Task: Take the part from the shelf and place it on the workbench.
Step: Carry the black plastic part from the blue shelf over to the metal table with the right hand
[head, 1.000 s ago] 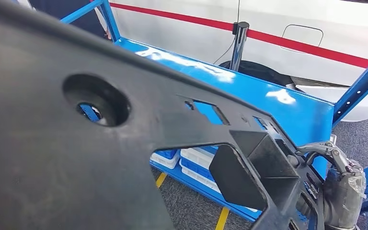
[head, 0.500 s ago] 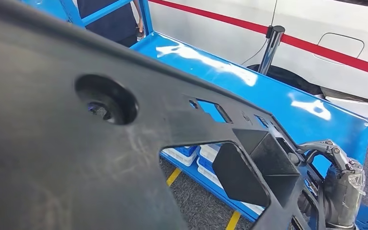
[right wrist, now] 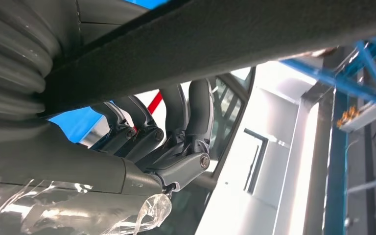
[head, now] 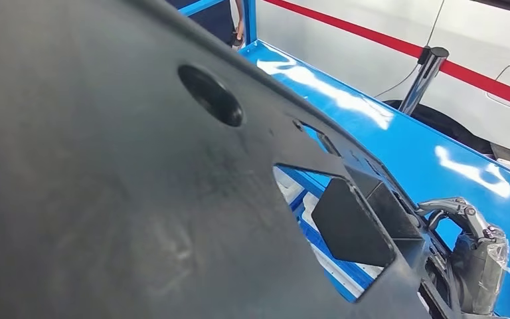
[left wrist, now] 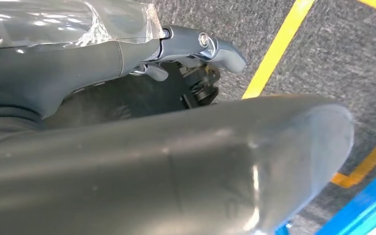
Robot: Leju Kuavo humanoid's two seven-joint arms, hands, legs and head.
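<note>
Holding the black part (head: pixel 139 186), my right hand (head: pixel 478 266) clamped its end over the blue workbench (head: pixel 398 143), left hand (left wrist: pixel 186 63) open against it.

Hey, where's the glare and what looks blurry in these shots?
Head view: white glare patches on the blue workbench; the close black part looks soft. Left wrist view: a bright streak on the part's rounded edge. Right wrist view: the white background is overexposed behind the right hand.

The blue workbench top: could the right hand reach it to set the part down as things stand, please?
Probably yes. The right hand holds the black part by its edge just above the blue workbench top, and nothing stands on the bare surface beside it.
</note>
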